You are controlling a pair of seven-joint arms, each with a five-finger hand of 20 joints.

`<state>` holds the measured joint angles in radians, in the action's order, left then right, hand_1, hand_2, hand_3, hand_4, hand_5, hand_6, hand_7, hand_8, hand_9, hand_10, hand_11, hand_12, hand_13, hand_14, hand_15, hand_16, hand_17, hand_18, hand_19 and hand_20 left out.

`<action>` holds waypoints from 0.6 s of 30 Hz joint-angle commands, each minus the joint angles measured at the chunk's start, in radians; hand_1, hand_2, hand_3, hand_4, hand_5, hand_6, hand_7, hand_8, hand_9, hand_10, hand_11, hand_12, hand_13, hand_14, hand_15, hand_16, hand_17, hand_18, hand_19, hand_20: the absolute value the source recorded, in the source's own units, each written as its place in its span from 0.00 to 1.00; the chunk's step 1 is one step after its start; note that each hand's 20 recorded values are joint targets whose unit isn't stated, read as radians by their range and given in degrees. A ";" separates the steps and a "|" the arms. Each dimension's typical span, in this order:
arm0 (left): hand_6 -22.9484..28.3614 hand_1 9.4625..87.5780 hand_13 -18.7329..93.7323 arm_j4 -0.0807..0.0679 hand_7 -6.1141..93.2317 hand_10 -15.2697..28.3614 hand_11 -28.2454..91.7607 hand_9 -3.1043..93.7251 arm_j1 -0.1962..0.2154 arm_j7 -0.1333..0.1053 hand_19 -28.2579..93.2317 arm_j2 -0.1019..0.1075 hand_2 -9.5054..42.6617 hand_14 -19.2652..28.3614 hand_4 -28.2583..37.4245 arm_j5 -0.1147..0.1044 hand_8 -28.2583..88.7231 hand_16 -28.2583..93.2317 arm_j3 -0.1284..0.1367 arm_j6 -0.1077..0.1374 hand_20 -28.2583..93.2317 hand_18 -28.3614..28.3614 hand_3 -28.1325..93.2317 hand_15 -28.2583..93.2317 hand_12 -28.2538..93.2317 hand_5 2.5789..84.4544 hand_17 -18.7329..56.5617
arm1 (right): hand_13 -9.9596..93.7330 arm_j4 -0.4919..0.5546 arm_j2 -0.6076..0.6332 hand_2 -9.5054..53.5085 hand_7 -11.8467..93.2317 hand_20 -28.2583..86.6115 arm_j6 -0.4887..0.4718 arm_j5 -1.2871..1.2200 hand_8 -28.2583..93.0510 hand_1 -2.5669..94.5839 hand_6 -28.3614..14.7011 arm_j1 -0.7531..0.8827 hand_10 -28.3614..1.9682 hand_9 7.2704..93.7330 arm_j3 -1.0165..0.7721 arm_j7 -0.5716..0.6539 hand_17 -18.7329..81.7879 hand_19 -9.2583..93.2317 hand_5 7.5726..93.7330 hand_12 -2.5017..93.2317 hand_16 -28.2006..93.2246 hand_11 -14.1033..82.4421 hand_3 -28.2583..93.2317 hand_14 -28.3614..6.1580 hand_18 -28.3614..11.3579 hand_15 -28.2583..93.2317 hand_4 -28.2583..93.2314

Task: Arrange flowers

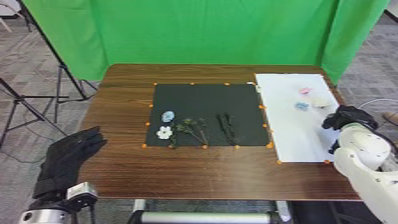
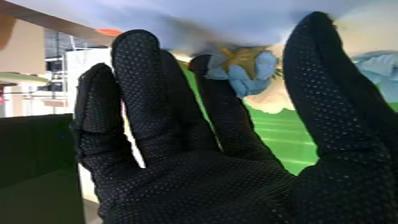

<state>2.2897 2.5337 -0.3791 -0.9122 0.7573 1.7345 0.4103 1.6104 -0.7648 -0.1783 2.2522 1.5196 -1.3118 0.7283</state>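
1. Between the thumb and fingers of the right hand (image 1: 349, 117) sits a blue flower (image 2: 241, 75), a cream flower (image 2: 271, 101) just beyond; the hand is wide open, fingers nearly straight, gripping nothing.
2. Left of that hand, across the black mat (image 1: 209, 97), lie a white flower (image 1: 164, 133) and green sprigs (image 1: 188, 127); farther left, the left hand (image 1: 71, 150) hovers nearly closed.
3. Picking another blossom seems the step in hand.
4. Next, thumb and fingers should close gently, lift the blue one and carry it leftward.

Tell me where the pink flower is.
In the head view, the pink flower lies on the white sheet at right, just beyond a blue flower.
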 commanded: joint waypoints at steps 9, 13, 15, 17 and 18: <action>0.74 0.24 0.41 -0.002 0.22 0.85 0.54 0.45 0.007 0.009 0.70 -0.011 0.29 0.99 0.23 0.004 0.17 0.14 0.000 -0.011 0.35 0.88 0.92 0.71 0.31 0.57 0.13 | 0.73 -0.043 -0.009 0.02 0.38 0.47 0.124 0.090 0.18 0.50 0.72 -0.001 0.65 0.78 0.068 -0.007 0.49 0.94 0.70 0.24 0.40 0.36 0.83 0.59 0.09 0.78 0.00; 0.74 0.24 0.41 -0.001 0.22 0.85 0.54 0.45 0.008 0.006 0.70 -0.010 0.29 0.99 0.23 0.002 0.17 0.14 -0.001 -0.008 0.35 0.88 0.92 0.71 0.31 0.57 0.13 | 0.77 -0.055 -0.005 0.02 0.39 0.47 0.170 0.108 0.20 0.56 0.75 -0.007 0.72 0.89 0.083 -0.006 0.51 0.96 0.79 0.33 0.42 0.31 0.80 0.65 0.13 0.78 0.00; 0.74 0.24 0.41 -0.001 0.21 0.85 0.54 0.45 0.010 0.006 0.70 -0.009 0.29 0.99 0.24 0.004 0.16 0.14 0.000 -0.009 0.35 0.88 0.92 0.71 0.31 0.57 0.13 | 0.77 -0.052 0.000 0.02 0.39 0.47 0.186 0.125 0.20 0.56 0.76 0.000 0.73 0.90 0.085 -0.008 0.52 0.96 0.81 0.34 0.42 0.31 0.80 0.66 0.14 0.78 0.00; 0.74 0.24 0.41 -0.001 0.21 0.85 0.54 0.45 0.010 0.012 0.70 -0.014 0.29 0.99 0.24 0.004 0.17 0.14 0.000 -0.012 0.35 0.88 0.92 0.71 0.31 0.57 0.13 | 0.78 -0.051 0.004 0.02 0.39 0.48 0.208 0.133 0.21 0.57 0.75 0.006 0.73 0.91 0.086 -0.006 0.52 0.97 0.82 0.34 0.42 0.31 0.81 0.67 0.15 0.79 0.00; 0.74 0.24 0.41 -0.001 0.21 0.85 0.54 0.45 0.012 0.008 0.70 -0.012 0.29 0.99 0.24 0.002 0.17 0.14 0.000 -0.009 0.35 0.88 0.92 0.71 0.31 0.57 0.13 | 0.78 -0.052 0.007 0.02 0.39 0.47 0.219 0.139 0.21 0.57 0.75 0.003 0.73 0.92 0.092 -0.004 0.52 0.97 0.82 0.34 0.42 0.31 0.81 0.68 0.16 0.79 0.00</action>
<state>2.2890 2.5337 -0.3772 -0.9157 0.7579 1.7350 0.4090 1.5727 -0.7649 -0.0054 2.3546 1.4987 -1.2446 0.7227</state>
